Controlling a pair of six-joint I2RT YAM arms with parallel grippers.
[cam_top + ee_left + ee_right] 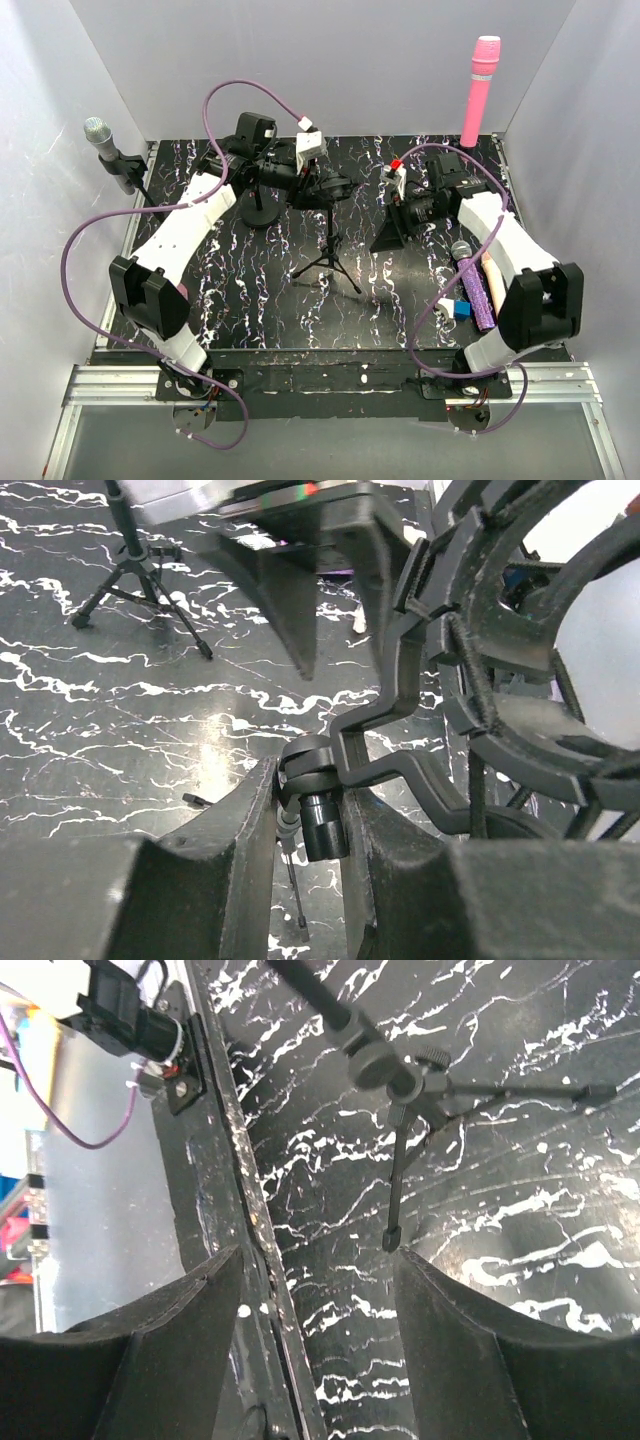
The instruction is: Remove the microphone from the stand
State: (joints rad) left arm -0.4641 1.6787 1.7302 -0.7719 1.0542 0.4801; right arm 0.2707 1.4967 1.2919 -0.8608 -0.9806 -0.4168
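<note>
Atop the tripod stand (325,262) at mid-table sits the black microphone (333,187), cradled in a ribbed shock mount (520,650). Its long axis seems level, running left-right; its heading is unclear. The left gripper (311,810) is clamped on the shock mount's bracket, and the right gripper (318,1260) has its fingers apart.

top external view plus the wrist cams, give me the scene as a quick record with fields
left end effector: shut on the black joint of the shock mount
right end effector: open, nothing between its fingers
tripod stand: upright, mid table
pink microphone: upright, back right
silver microphone: on a holder, left edge
purple microphone: lying, right side
</note>
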